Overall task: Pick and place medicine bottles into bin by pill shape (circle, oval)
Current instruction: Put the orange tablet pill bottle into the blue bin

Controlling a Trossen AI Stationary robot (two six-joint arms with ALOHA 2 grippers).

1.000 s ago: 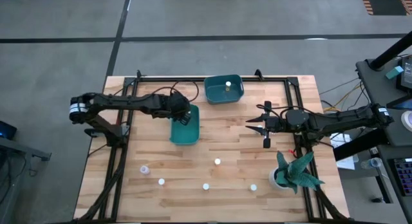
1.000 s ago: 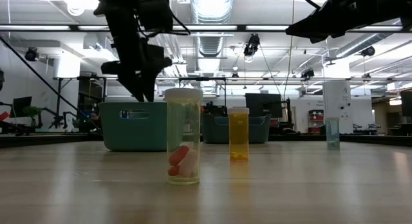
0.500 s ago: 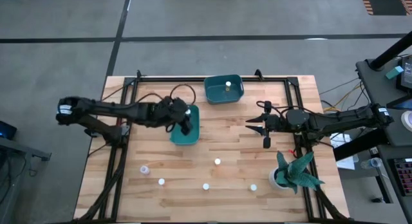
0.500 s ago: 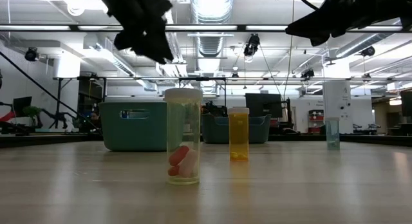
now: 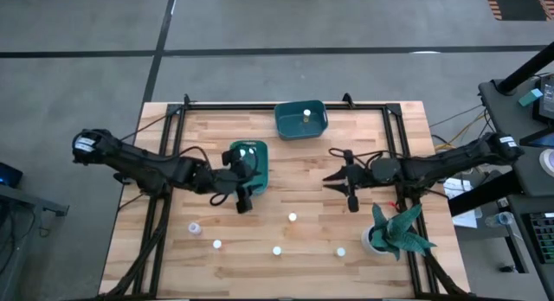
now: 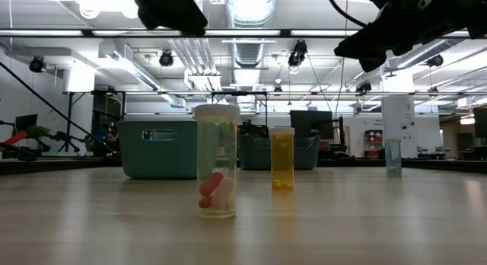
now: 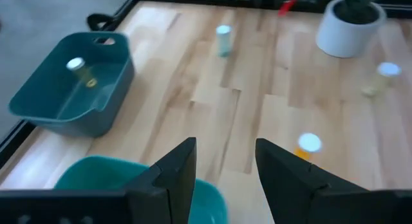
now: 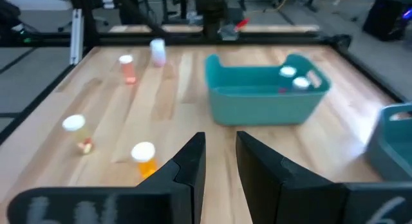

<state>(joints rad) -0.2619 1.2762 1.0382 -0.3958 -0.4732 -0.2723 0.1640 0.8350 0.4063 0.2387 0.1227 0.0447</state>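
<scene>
Several small medicine bottles with pale caps stand on the table's near part [image 5: 293, 218] [image 5: 277, 250] [image 5: 216, 245]. In the low view one clear bottle [image 6: 217, 162] shows red and white pills, and an orange one [image 6: 282, 158] stands behind it. One teal bin [image 5: 253, 173] stands left of centre with two white caps in it [image 8: 288, 71]. A second teal bin [image 5: 301, 121] at the far edge holds one bottle [image 5: 306, 112]. My left gripper [image 5: 244, 194] [image 7: 225, 166] is open and empty, raised above the left bin's near end. My right gripper [image 5: 339, 182] [image 8: 220, 161] is open and empty, raised right of centre.
A teal-leaved plant in a white pot [image 5: 394, 232] stands at the near right. A black frame [image 5: 173, 119] runs along the table's edges. Bare wood lies between the two grippers and the row of bottles.
My left gripper has risen from low over the left bin and drawn back toward the table's near edge, to above the bin's near end. My right gripper has shifted a little toward the table's left and near edges. The bottles on the table have stayed put.
</scene>
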